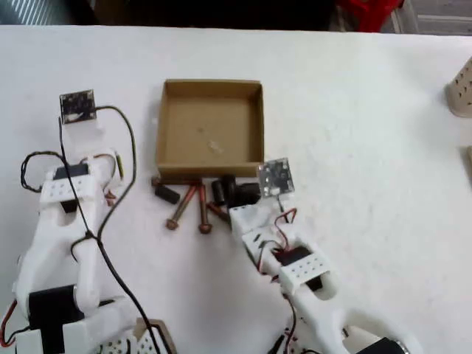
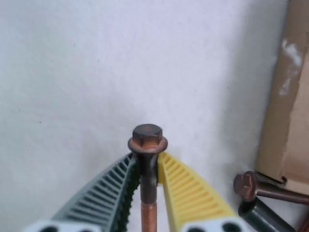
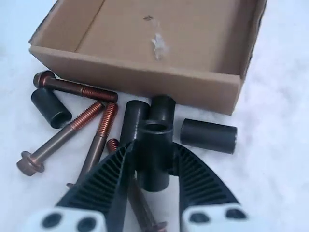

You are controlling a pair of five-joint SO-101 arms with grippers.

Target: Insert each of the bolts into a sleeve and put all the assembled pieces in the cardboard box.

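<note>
Bolt (image 2: 147, 141) in left tool (image 2: 149, 158) looks coppery, with a flanged hex head.

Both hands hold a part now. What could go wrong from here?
The left hand grips its bolt just under the head, with the thread pointing back to the wrist, so insertion may need a regrasp. The right hand holds a sleeve among other sleeves and loose bolts; lifting it could knock them.
</note>
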